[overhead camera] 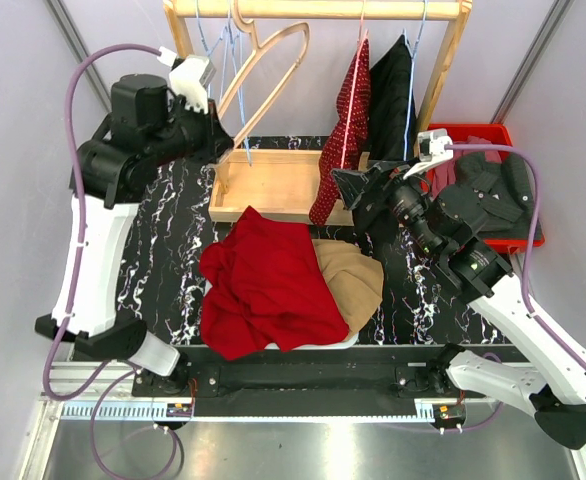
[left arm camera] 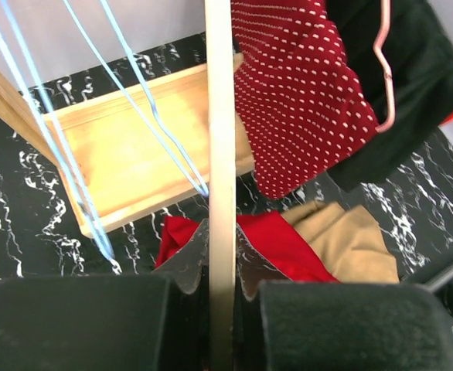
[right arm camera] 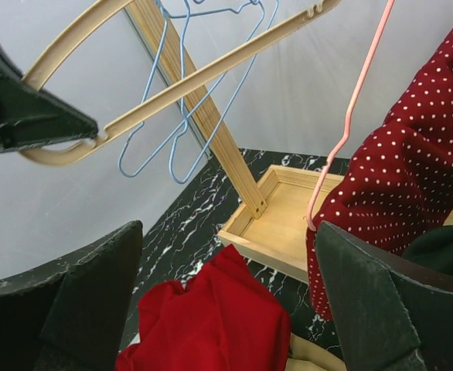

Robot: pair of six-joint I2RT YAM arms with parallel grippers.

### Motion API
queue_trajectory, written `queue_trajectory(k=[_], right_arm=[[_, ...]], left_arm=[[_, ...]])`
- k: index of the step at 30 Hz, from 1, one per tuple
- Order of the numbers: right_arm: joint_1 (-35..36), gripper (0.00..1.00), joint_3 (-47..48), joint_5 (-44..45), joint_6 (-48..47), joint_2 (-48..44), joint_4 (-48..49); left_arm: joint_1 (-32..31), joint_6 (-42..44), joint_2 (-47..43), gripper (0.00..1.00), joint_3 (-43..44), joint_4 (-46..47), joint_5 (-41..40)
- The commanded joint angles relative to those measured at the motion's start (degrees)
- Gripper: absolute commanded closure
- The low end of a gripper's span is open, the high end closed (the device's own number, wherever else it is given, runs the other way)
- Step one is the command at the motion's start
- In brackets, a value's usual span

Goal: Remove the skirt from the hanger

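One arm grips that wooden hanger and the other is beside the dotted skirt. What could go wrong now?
1. The wooden hanger, tilted in the shut left gripper, sits among blue wire hangers and might snag them.
2. The open right gripper could pull the dotted skirt with its thin pink hanger off the rail, or catch the black garment beside it.

bright even light, soft shadows, sharp focus.
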Motion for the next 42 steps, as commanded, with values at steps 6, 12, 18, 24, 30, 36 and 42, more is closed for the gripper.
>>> queue_trajectory(k=[6, 12, 18, 24, 30, 36, 42], right_arm=[[0.3, 0.00, -1.3, -0.5, 1.5, -1.4, 1.7], [0.3, 0.00, -1.0, 0.0, 1.7, -2.4, 2.0], [0.3, 0.00, -0.8, 0.4, 1.8, -3.3, 2.2], [0.3, 0.00, -1.0, 1.1, 2.0, -4.2, 2.2], [0.3, 0.00, -1.1, 0.8, 2.2, -4.4, 2.3], [0.3, 0.00, 3.6, 5.2, -1.7, -1.0, 0.4], [0.3, 0.00, 16.9, 17.9, -14.4, 10.7, 1.8]], left_arm=[[0.1, -1.5, 7.8, 1.00, 10.3, 6.3, -5.7], [-0.3, -1.4, 10.2, 1.00, 8.0, 6.6, -6.5], [-2.9, -0.6, 9.1, 1.00, 4.1, 6.1, -7.6], [-6.9, -0.1, 5.1, 1.00, -2.1, 5.6, -10.5], [-7.4, -0.4, 3.8, 1.00, -3.1, 5.6, -14.2], [-7.4, 0.4, 1.7, 0.50, -5.0, 5.8, -14.6], [-7.5, 1.9, -3.0, 0.01, -7.3, 6.0, -15.8]])
